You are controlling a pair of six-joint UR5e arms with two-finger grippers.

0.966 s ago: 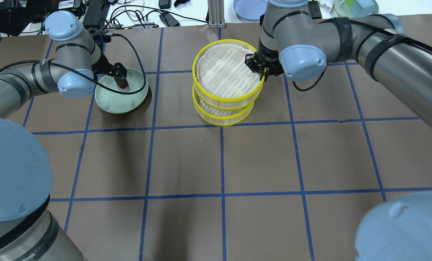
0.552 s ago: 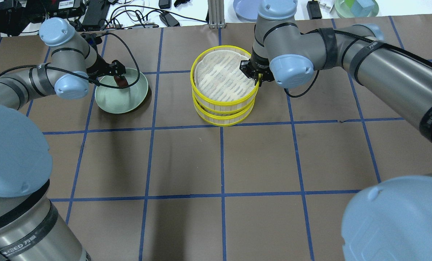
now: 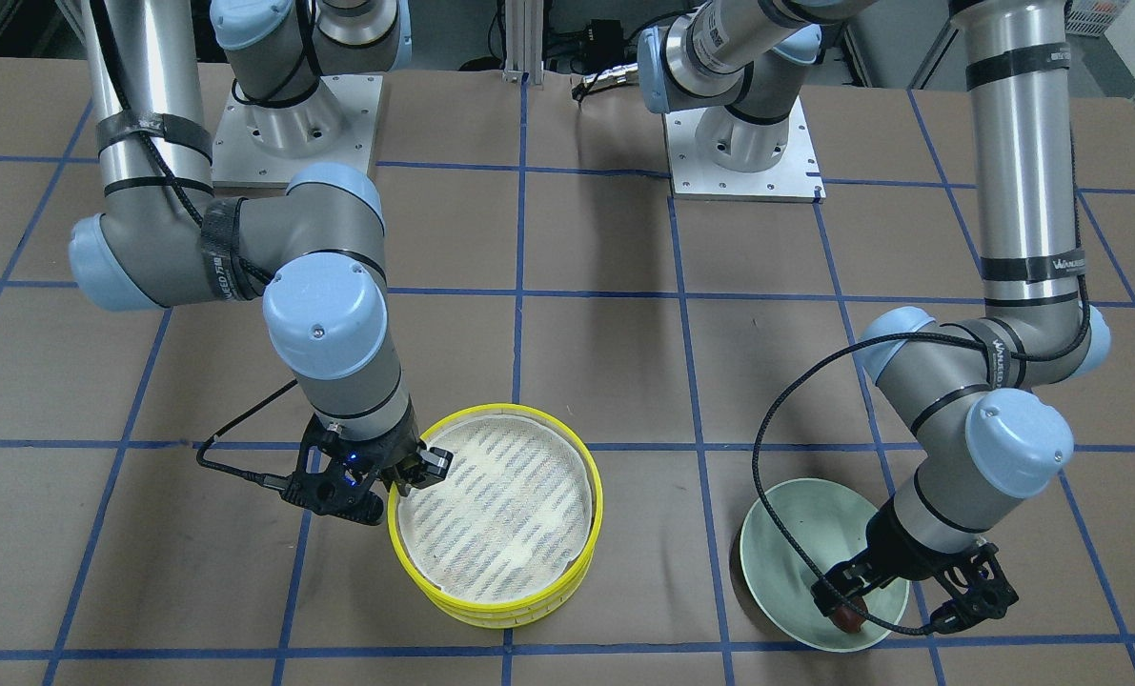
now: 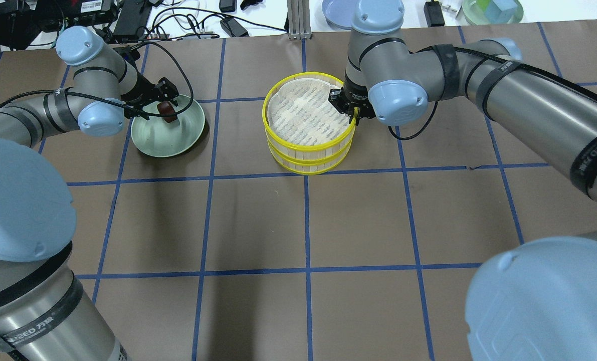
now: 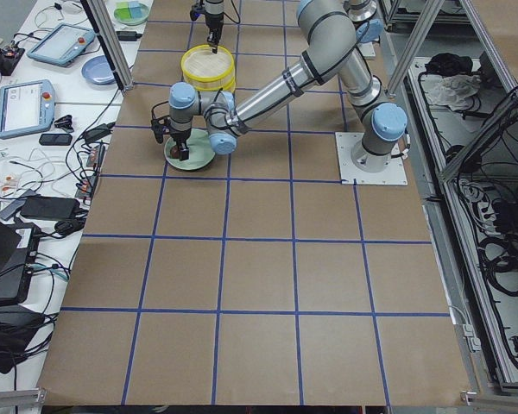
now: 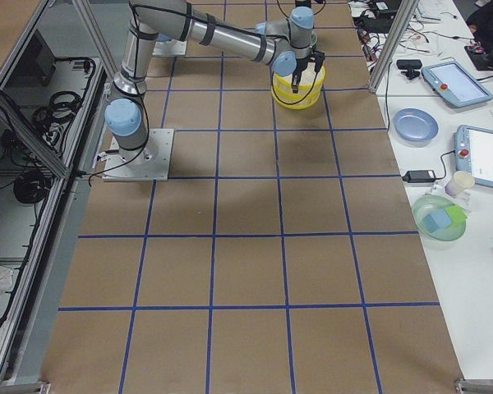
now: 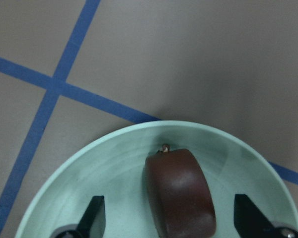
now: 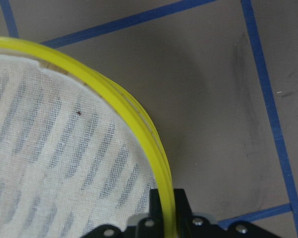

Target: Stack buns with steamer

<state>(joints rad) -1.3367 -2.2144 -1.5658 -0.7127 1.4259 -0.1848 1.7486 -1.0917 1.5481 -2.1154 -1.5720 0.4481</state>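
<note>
Steamer trays stacked by the desk's far edge, my right hand pinching the top rim; my left hand, spread, straddles the brown bun in the green plate toward the far-left corner.

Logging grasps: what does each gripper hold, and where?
Right gripper pinches the top steamer tray by its yellow rim. Left gripper holds nothing: open fingers flank the brown bun in the plate.
</note>
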